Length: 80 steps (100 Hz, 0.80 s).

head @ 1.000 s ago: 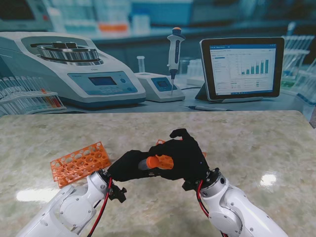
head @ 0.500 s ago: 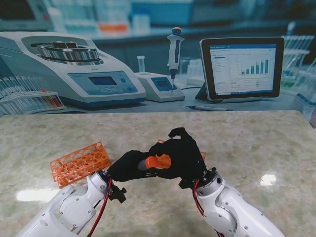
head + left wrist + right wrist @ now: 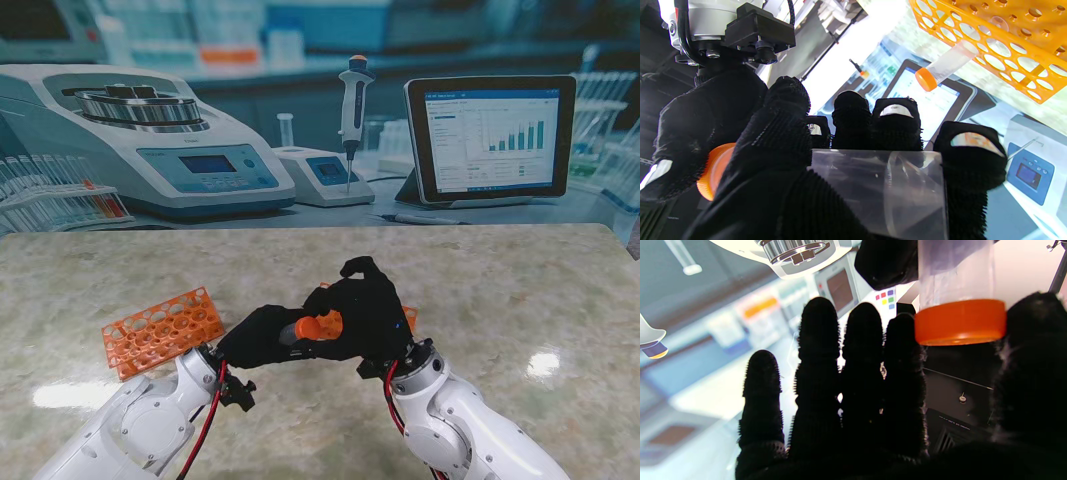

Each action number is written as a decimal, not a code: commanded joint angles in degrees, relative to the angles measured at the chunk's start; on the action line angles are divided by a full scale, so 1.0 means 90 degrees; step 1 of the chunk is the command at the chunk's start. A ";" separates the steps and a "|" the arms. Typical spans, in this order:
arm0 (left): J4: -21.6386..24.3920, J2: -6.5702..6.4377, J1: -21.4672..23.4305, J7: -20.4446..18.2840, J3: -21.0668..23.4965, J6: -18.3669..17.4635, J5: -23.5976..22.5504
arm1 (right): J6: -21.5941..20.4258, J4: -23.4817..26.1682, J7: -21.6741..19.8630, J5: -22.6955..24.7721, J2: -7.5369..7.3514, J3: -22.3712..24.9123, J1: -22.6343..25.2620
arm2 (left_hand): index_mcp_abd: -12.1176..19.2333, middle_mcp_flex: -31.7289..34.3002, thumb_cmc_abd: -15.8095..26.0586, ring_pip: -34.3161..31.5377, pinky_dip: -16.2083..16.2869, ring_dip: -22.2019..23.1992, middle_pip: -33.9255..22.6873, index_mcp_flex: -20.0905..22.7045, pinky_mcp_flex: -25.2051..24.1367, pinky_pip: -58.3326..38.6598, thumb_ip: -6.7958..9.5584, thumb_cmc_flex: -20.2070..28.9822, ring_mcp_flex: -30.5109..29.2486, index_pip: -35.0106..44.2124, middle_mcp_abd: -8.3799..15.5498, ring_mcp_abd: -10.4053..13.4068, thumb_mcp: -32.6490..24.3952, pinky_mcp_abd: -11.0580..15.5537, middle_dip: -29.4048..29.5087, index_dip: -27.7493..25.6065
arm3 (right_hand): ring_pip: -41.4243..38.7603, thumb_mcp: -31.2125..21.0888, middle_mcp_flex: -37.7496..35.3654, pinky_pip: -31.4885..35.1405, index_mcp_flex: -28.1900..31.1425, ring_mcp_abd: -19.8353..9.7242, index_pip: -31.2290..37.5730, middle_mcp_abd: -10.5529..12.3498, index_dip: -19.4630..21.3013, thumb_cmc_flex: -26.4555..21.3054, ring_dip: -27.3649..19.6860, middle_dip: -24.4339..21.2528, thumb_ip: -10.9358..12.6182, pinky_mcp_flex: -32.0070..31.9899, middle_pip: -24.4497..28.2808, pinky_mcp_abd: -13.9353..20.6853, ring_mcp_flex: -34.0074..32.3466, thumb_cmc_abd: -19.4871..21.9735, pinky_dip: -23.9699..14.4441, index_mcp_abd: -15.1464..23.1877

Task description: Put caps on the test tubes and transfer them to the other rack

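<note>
On the tabletop (image 3: 520,300), right of the orange rack (image 3: 160,330), the left robot hand (image 3: 262,335) grips the test tube (image 3: 880,190) while the right robot hand (image 3: 365,312), fingers around its orange cap (image 3: 308,327), has shifted slightly leftward, suggesting capping nearly done.

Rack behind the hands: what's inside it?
In the left wrist view, the orange rack holds one capped tube, tilted in a hole; the other visible holes look empty. From the stand view the right hand covers nearly all of it.
</note>
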<state>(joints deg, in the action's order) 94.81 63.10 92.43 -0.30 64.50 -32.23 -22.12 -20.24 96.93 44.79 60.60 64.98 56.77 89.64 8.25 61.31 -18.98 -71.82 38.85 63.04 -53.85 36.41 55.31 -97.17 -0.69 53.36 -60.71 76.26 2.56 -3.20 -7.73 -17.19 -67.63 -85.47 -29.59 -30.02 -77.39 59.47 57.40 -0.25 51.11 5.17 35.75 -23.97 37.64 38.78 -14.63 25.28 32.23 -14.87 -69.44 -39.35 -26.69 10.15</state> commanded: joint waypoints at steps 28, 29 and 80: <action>0.0090 0.0022 0.0006 -0.0011 -0.0008 -0.0014 0.0000 | 0.0260 -0.0188 0.0062 -0.0020 0.0068 -0.0148 -0.0077 | 0.0299 -0.0140 0.0248 0.0057 0.0113 -0.0019 0.0037 0.0095 0.0108 -0.0630 -0.0036 0.0235 0.0033 0.0207 0.0291 0.0224 0.0011 0.0523 -0.0076 -0.0382 | -0.0415 -0.0963 -0.0394 0.0159 0.1127 -0.0185 0.0546 0.0338 0.0731 0.0182 0.0161 0.0087 0.0447 0.0093 0.0309 0.0119 -0.0400 0.0542 -0.0157 0.1471; 0.0090 0.0022 0.0006 -0.0011 -0.0008 -0.0014 -0.0001 | 0.0265 -0.0190 0.0058 -0.0023 0.0069 -0.0149 -0.0079 | 0.0299 -0.0140 0.0244 0.0057 0.0113 -0.0019 0.0037 0.0095 0.0108 -0.0630 -0.0036 0.0239 0.0032 0.0207 0.0291 0.0224 0.0010 0.0523 -0.0076 -0.0382 | -0.0416 -0.0971 -0.0396 0.0158 0.1139 -0.0181 0.0554 0.0336 0.0747 0.0200 0.0161 0.0085 0.0454 0.0094 0.0309 0.0117 -0.0402 0.0557 -0.0157 0.1466; 0.0085 0.0023 0.0004 -0.0005 -0.0010 -0.0008 -0.0012 | 0.0417 -0.0155 -0.0074 -0.0161 0.0096 -0.0079 -0.0022 | 0.0310 -0.0148 0.0250 0.0057 0.0115 -0.0019 0.0044 0.0092 0.0104 -0.0626 -0.0035 0.0227 0.0032 0.0204 0.0293 0.0224 0.0012 0.0522 -0.0070 -0.0376 | -0.0138 -0.1281 -0.0042 0.0036 0.0869 -0.0008 -0.0085 0.0132 0.1332 0.1486 0.0027 -0.0178 0.0790 -0.0103 -0.0103 0.0050 -0.0093 0.1468 -0.0092 0.1027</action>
<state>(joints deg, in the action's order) 94.95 63.18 92.42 -0.29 64.45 -32.26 -22.25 -17.08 95.44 44.36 59.47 65.72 55.85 88.69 8.25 61.31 -18.98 -71.77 38.85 63.04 -53.84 36.35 55.37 -97.42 -0.69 53.36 -60.71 74.85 2.56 -3.20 -7.73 -17.10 -67.63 -85.47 -32.02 -36.36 -79.47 60.15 65.79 -0.23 52.38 5.34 47.32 -10.85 38.37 37.78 -11.61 26.18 32.51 -14.73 -71.20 -29.61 -27.33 15.09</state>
